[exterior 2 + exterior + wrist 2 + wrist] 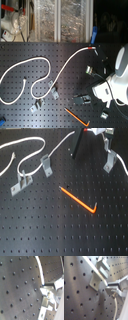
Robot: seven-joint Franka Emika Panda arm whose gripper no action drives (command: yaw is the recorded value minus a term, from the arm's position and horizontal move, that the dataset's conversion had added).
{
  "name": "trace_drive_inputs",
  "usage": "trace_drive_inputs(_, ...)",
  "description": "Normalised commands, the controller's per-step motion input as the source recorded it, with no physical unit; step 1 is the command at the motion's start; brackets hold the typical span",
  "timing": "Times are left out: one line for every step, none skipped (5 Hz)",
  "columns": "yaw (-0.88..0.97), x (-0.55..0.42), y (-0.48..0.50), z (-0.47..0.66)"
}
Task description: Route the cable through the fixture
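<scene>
**Jaws:** clenched on the cable [115, 307]. In the first wrist view the white cord comes out from between the fingertips [113, 293].

**Cable:** one run hangs from the jaws. A second run crosses just beside them and meets the fixture [96, 279]. Whether it sits in the fork cannot be told. The red band [92, 130] lies close to the jaws in the first exterior view. The remaining length [30, 65] loops well away from the jaws across the desk [45, 228].

**Fixture:** light-grey upright clip with a forked top, just beside the jaws in both wrist views. It stands on the black perforated desk.

**Orange bent rod** [80, 201]**:** flat on the desk, well apart from the jaws.

**Second grey clip** [46, 164]**:** farther off, with the cable alongside it.

**Low grey bracket with two posts** [21, 182]**:** farthest from the jaws.
</scene>
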Motion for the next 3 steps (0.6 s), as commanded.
trace_drive_inputs(0.0,0.108,0.049,-0.14)
trace_drive_inputs(0.0,0.064,-0.042,-0.45)
trace_drive_inputs(0.0,-0.013,-0.006,0.0)
